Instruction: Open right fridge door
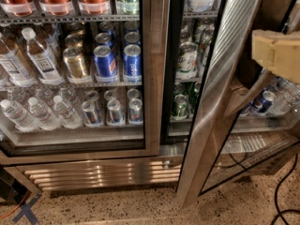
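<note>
End effector (275,55) beside right fridge door (219,104)

No text legible (gripper (276,55) at right edge).

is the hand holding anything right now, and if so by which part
Cannot be told: the hand sits at the view's right edge, close beside the steel frame of the half-open right fridge door, but no grip shows.
</note>
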Controlling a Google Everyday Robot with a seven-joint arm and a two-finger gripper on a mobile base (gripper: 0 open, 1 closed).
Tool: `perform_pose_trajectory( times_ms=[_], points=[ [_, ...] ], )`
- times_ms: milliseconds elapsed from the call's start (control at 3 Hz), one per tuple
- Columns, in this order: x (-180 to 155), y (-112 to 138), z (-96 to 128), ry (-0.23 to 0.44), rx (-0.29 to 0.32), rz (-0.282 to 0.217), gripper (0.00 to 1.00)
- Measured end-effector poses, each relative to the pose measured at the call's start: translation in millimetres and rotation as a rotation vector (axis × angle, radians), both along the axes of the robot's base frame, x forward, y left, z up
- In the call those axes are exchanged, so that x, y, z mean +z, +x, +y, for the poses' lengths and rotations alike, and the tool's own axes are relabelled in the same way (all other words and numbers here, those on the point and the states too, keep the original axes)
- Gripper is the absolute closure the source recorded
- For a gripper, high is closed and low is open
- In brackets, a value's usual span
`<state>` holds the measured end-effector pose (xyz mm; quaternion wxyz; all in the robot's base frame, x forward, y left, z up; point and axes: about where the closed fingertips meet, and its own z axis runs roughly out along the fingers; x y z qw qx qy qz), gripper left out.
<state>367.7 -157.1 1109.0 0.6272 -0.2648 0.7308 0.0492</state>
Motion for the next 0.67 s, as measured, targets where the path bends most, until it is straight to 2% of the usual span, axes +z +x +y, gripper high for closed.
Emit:
perform_pose_trajectory(
  times_ms=[333, 667],
  points=[
    [0.0, 0.0, 0.0, 0.000, 0.000, 0.000, 0.48],
    [0.0, 0.0, 0.0, 0.000, 0.000, 0.000, 0.30]
  ],
)
